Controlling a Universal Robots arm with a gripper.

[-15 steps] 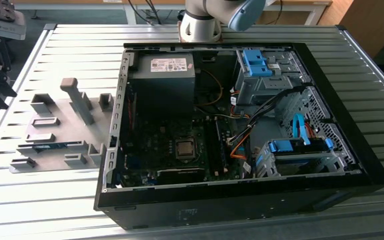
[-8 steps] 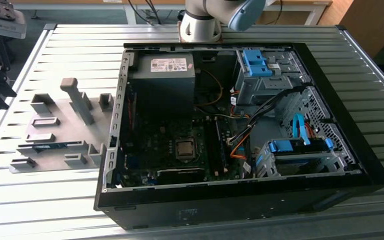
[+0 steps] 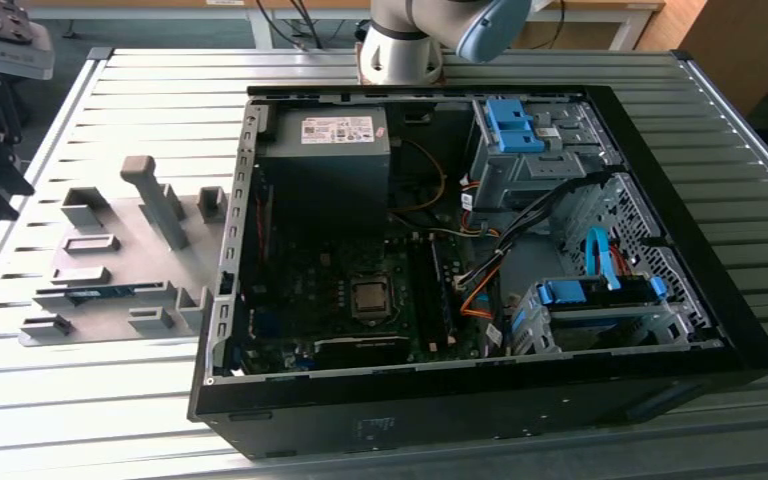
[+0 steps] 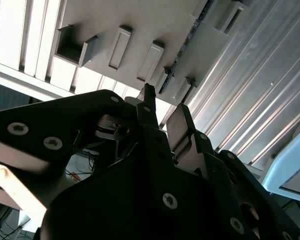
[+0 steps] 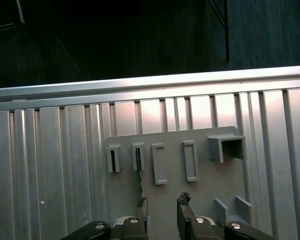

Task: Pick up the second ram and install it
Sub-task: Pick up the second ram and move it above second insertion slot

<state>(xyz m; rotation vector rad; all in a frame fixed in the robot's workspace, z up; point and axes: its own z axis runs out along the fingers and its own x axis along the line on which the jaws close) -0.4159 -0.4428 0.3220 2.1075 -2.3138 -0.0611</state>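
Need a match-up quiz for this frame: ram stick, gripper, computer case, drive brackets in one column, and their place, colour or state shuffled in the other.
Things:
1. ram stick
2. gripper
3. computer case
4. drive brackets

Place, colour or state:
A. blue, inside the case
B. open, holding nothing
C. lying in the grey holder plate
D. black, side panel off, on the slatted table

Pairs: 1-C; 2-B; 3-D; 4-A

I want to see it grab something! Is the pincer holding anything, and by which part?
Nothing. The pincer is open and empty, near the grey holder plate.
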